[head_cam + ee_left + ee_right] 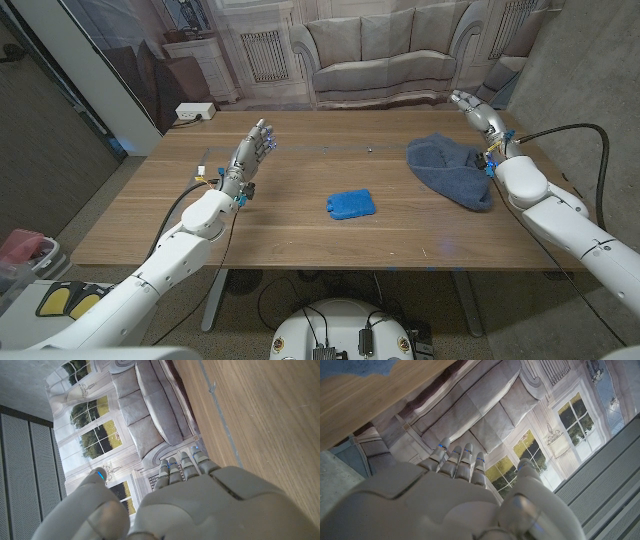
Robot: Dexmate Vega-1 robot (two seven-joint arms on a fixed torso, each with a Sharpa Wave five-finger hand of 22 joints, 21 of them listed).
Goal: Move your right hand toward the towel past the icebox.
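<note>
A crumpled blue towel [449, 168] lies on the right part of the wooden table [300, 235]. A flat blue icebox [350, 204] lies near the table's middle, left of the towel. My right hand [478, 115] is raised by the table's far right edge, just behind and to the right of the towel, fingers stretched out and holding nothing; its back [445, 505] fills the right wrist view. My left hand [253, 149] is up over the table's left part, fingers straight and apart, empty, well left of the icebox; the left wrist view shows its back [200, 505].
A backdrop printed with a sofa [385, 55] and windows stands behind the table. A white power strip [194, 111] sits on the table at the far left. A black cable [575, 135] loops by my right arm.
</note>
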